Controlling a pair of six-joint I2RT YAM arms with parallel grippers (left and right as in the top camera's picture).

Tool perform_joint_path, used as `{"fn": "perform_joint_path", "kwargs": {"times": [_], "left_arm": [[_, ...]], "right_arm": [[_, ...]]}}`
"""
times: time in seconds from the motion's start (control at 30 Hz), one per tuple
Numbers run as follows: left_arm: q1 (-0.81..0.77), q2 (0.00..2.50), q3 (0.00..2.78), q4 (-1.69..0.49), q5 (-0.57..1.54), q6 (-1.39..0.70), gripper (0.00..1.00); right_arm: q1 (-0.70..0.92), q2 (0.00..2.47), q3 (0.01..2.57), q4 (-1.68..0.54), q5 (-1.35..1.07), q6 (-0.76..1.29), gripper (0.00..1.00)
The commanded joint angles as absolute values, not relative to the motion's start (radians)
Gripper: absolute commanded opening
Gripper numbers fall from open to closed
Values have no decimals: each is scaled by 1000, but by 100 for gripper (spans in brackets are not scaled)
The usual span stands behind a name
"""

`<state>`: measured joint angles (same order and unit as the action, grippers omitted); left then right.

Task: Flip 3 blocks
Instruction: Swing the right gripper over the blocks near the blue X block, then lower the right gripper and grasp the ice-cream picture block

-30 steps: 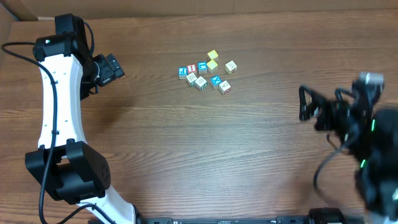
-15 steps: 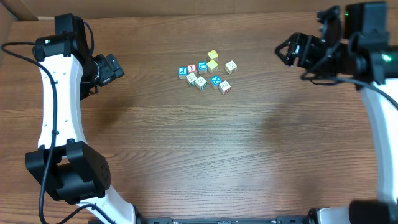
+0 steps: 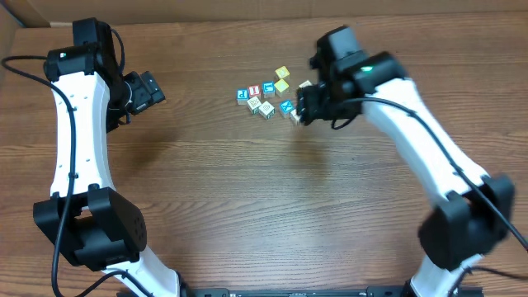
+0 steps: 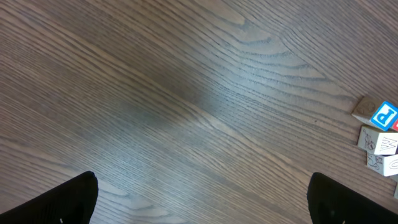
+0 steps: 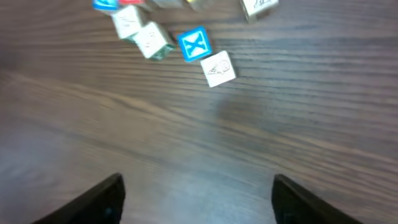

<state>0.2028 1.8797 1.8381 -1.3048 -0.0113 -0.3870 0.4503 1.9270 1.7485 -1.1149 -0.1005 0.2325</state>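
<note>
Swinging in from the right edge over the last second, the right arm (image 3: 412,107) now reaches across the wooden counter (image 3: 247,206) to the cluster of blocks. The right gripper (image 5: 196,199) hangs close by them, jaws spread with nothing between. The left gripper (image 4: 202,199) stays well apart at the far left, jaws wide open. Being cubes, the blocks have no long side. The blue X block (image 5: 194,44) lies letter-up and slightly skewed. A cream block (image 5: 218,68) sits just beside its corner, and a second cream block (image 5: 151,42) sits on its other side.
</note>
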Motion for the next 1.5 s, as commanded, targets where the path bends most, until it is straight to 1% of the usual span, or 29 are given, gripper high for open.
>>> {"fn": "perform_joint_path", "kwargs": {"times": [0.0,0.3,0.47,0.53,0.73,0.93,1.03,1.1,1.47], "left_arm": [[196,1887,1861,-1304,-7,-389,100],[196,1887,1861,-1304,-7,-389,100],[196,1887,1861,-1304,-7,-389,100],[196,1887,1861,-1304,-7,-389,100],[196,1887,1861,-1304,-7,-389,100],[196,1887,1861,-1304,-7,-390,100],[196,1887,1861,-1304,-7,-389,100],[196,1887,1861,-1304,-7,-389,100],[196,1887,1861,-1304,-7,-389,100]], "right_arm": [[451,1983,1773,-1088,-20,228,78],[451,2138,1772,-1042,-20,228,81],[451,2153,1766,-1015,-20,228,82],[451,2153,1766,-991,-20,228,88],[451,2153,1766,-938,-20,228,90],[451,2153,1766,-934,-24,228,91],[451,2153,1766,-937,-30,214,86],[451,2153,1758,-935,-69,163,84],[451,2154,1712,-916,-84,136,85]]}}
